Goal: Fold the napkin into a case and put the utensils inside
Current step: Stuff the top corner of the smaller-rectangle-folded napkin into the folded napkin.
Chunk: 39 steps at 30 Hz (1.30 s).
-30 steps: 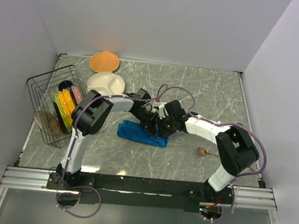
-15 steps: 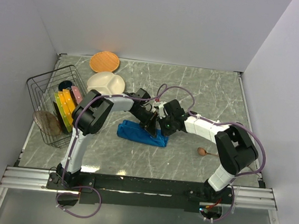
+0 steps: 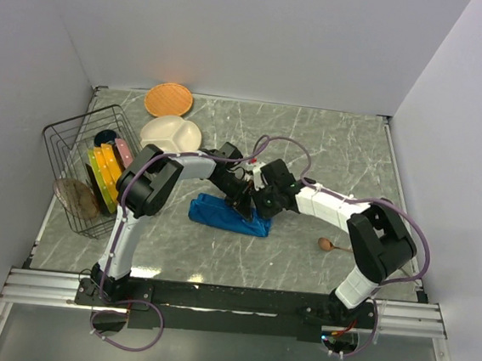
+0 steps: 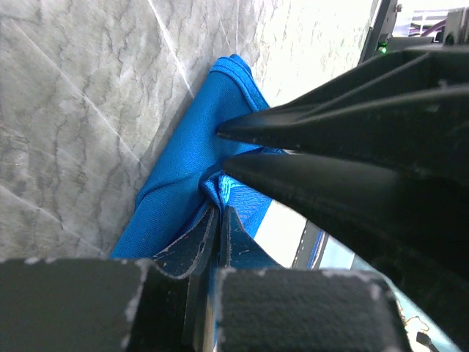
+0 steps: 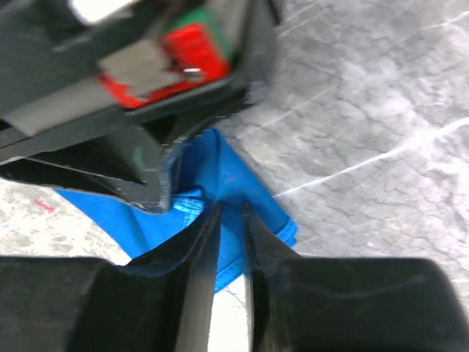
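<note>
Both jaws at napkin (image 3: 219, 213) — spoon (image 3: 326, 244) apart

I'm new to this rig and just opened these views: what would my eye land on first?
The bright blue napkin, folded into a long strip, stands out in the middle of the grey marbled table. Over its right end the left gripper pinches a fold of cloth, with the right gripper tips right beside it. A wire rack of colourful plates sits at the left edge.

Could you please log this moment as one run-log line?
left claw: shut on bright blue folded cloth napkin | right claw: slightly open at fold | brown wooden spoon: lying apart
</note>
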Each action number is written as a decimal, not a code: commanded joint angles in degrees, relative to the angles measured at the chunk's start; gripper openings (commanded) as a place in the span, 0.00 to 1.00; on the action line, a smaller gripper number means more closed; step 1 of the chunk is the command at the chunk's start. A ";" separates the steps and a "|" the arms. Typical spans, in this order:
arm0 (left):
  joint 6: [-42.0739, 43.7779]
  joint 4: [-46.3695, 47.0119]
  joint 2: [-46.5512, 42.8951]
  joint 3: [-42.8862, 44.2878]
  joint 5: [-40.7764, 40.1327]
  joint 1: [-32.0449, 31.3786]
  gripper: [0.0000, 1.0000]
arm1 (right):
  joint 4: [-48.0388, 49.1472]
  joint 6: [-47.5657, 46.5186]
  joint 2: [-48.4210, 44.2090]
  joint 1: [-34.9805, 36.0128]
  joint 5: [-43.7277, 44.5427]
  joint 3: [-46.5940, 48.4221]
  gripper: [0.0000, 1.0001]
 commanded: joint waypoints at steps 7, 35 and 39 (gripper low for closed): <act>2.01 -0.35 2.04 0.18 -4.43 0.36 0.01 | -0.61 -1.01 1.34 2.62 3.69 2.52 0.29; 2.45 -0.44 1.78 0.97 -4.34 0.36 0.01 | -5.54 -1.01 -3.57 2.88 3.44 5.16 0.00; 1.66 0.17 1.08 1.85 -3.38 0.36 0.01 | -5.45 -0.84 -3.40 2.79 2.38 5.07 0.00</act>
